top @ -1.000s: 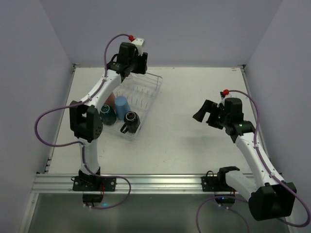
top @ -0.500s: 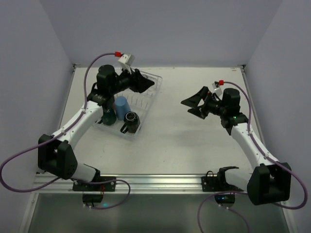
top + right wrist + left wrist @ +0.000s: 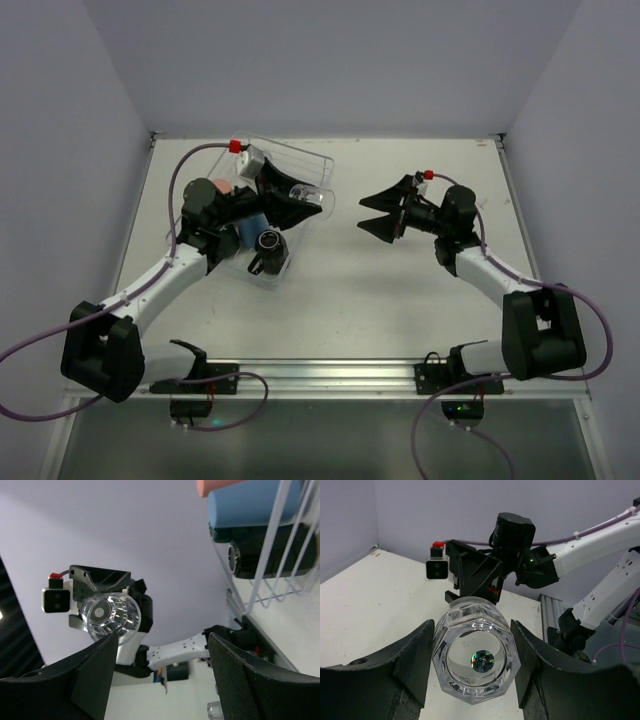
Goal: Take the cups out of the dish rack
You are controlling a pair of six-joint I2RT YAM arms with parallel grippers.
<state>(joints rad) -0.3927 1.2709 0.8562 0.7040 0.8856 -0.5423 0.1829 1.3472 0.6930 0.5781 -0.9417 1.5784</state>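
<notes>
Our left gripper (image 3: pixel 472 630) is clamped on a clear glass (image 3: pixel 477 662), which lies on its side between the fingers. From above we see the glass over the right side of the dish rack (image 3: pixel 300 157), one end turned toward our right gripper (image 3: pixel 364 215). That gripper faces the glass, near it but apart, its jaws spread wide with nothing between them. We see a light-blue tumbler (image 3: pixel 247 230) and a black mug (image 3: pixel 268 250) in the rack, just beside each other.

dish rack (image 3: pixel 305 156) crowds left, open table (image 3: pixel 380 300) right
</notes>
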